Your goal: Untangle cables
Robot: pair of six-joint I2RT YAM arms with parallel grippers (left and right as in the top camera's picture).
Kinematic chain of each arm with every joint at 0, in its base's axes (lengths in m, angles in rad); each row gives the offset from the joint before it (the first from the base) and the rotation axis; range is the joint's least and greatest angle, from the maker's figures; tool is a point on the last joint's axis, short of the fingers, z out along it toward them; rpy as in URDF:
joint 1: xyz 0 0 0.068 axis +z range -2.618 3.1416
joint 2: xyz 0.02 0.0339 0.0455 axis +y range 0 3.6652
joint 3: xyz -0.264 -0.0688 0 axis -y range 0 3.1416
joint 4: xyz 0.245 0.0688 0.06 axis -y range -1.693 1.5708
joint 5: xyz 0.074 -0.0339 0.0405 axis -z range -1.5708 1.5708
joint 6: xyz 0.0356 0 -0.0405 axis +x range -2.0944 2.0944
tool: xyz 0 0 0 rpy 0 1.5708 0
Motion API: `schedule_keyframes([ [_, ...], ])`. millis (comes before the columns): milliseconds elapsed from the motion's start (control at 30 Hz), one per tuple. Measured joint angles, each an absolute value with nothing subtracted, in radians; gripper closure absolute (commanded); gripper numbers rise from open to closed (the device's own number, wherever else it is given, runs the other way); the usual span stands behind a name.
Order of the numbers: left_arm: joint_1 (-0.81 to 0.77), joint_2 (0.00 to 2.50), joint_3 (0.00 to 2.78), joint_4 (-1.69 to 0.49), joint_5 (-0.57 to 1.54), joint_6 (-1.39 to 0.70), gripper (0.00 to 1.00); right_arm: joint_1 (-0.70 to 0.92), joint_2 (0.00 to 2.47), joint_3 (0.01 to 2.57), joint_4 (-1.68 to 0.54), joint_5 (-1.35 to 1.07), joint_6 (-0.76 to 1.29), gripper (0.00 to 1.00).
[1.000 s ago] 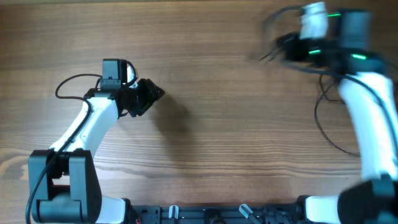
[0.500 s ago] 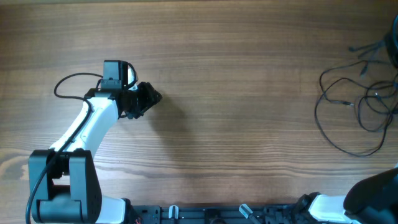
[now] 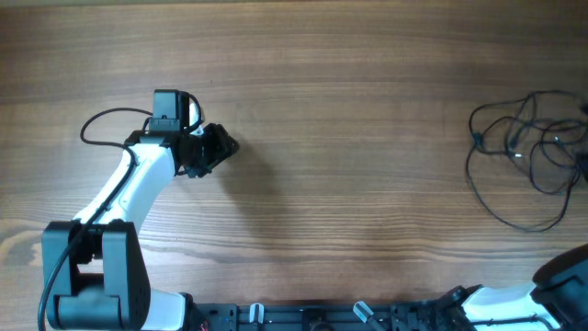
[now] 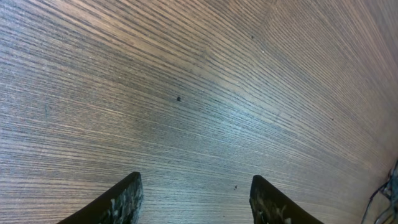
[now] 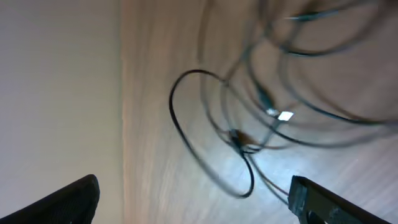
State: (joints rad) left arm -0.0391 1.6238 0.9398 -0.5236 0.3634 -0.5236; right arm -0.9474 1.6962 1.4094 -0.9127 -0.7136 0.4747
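Note:
The cables (image 3: 522,156) lie as a loose tangle of thin black loops on the wooden table (image 3: 367,110) at the far right. In the blurred right wrist view the cables (image 5: 249,124) spread below my right gripper (image 5: 196,199). Its jaws stand wide open with nothing between them, and a small pale plug end (image 5: 285,116) shows among the loops. My left gripper (image 3: 213,147) hovers over bare wood at the left, far from the tangle. In its own view the left gripper (image 4: 196,199) is open and empty. The right gripper itself is outside the overhead view.
The table's right edge (image 5: 122,124) runs close beside the tangle, with a pale surface beyond it. Only the right arm's base (image 3: 560,280) shows at the bottom right. The left arm's own thicker black wire (image 3: 106,119) loops beside its wrist.
The right arm swung away from the top right and out of the overhead view. Its gripper opened, and the cables now lie loose on the table. The left arm stayed still.

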Motion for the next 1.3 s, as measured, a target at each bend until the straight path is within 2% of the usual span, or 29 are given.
schedule_keyframes([
  [200, -0.039, 1.624, 0.94, -0.489, 0.372, -0.522, 0.41, -0.957, 1.696, 1.41, -1.031, -0.48, 0.473, 0.0],
  [300, -0.051, 1.623, 0.94, -0.446, 0.382, -0.501, 0.35, -0.889, 1.696, 1.409, -0.981, -0.5, 0.382, 0.0],
  [400, -0.136, 1.6, 0.94, -0.41, 0.37, -0.413, 0.27, -0.64, 1.696, 1.409, -0.925, -0.533, 0.213, 0.0],
  [533, -0.247, 1.591, 0.954, -0.485, 0.157, -0.336, 0.12, -0.365, 1.696, 1.409, -0.906, -0.457, 0.059, 0.0],
  [567, -0.276, 1.591, 0.958, -0.515, 0.09, -0.322, 0.11, -0.271, 1.696, 1.409, -0.895, -0.422, 0.026, 0.0],
  [600, -0.287, 1.591, 0.968, -0.555, 0.035, -0.313, 0.02, -0.199, 1.696, 1.409, -0.889, -0.384, 0.008, 0.0],
  [767, -0.218, 1.589, 1.047, -0.801, -0.009, -0.339, 0.0, -0.004, 1.696, 1.409, -0.935, -0.252, 0.001, 0.0],
  [933, -0.092, 1.578, 1.078, -0.995, 0.049, -0.357, 0.0, 0.041, 1.693, 1.409, -0.989, -0.223, 0.068, 0.0],
  [1067, -0.073, 1.517, 1.063, -0.987, 0.054, -0.343, 0.0, 0.041, 1.573, 1.315, -0.945, -0.224, 0.086, 0.0],
  [1167, -0.081, 1.373, 0.976, -0.901, 0.054, -0.341, 0.0, 0.041, 1.347, 1.164, -0.838, -0.224, 0.09, 0.0],
  [1300, -0.121, 1.061, 0.813, -0.787, 0.054, -0.337, 0.0, 0.041, 0.972, 0.942, -0.735, -0.224, 0.094, 0.0],
])
